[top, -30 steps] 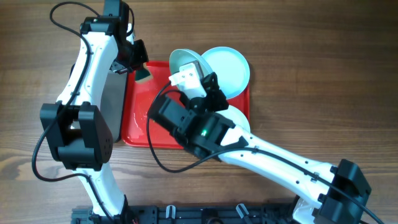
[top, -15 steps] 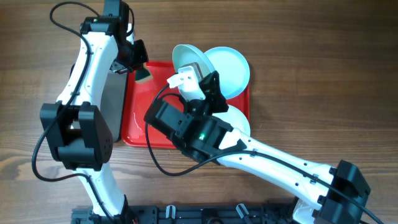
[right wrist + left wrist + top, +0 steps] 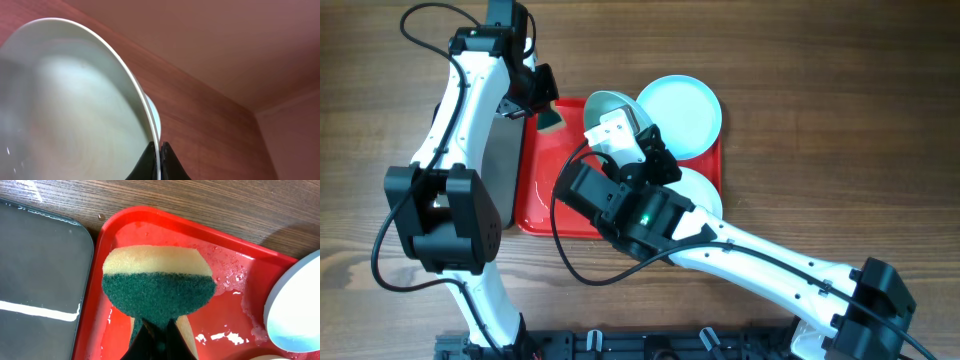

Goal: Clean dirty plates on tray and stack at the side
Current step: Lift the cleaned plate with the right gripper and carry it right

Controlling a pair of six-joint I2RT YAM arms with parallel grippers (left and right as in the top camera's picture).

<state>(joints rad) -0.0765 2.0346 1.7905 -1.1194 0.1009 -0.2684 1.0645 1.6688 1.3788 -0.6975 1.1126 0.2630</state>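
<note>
We log the tilted plate (image 3: pixel 612 104) above the tray's (image 3: pixel 542 192) 12 o'clock edge, its rim pinched by the right gripper (image 3: pixel 157 158); flat plate (image 3: pixel 685 112) at 2 o'clock; third plate (image 3: pixel 706 192) at 4, half hidden under the right arm. The left gripper (image 3: pixel 156 336) pinches a sponge (image 3: pixel 157 282) at 10; black tray (image 3: pixel 40 265) at 9, mostly arm-covered.

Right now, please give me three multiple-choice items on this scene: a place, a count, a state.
1. Where is the yellow-and-green scouring sponge? A on wood; B over the red plastic tray's corner; C on a plate.
2. How many round pale plates show from overhead? A one; B two; C three.
3. The plate in the right fingers is: A flat; B tilted; C dropped.
Answers: B, red tray shows around it; C, one held, two lying flat; B, its rim is pinched, standing on edge.
</note>
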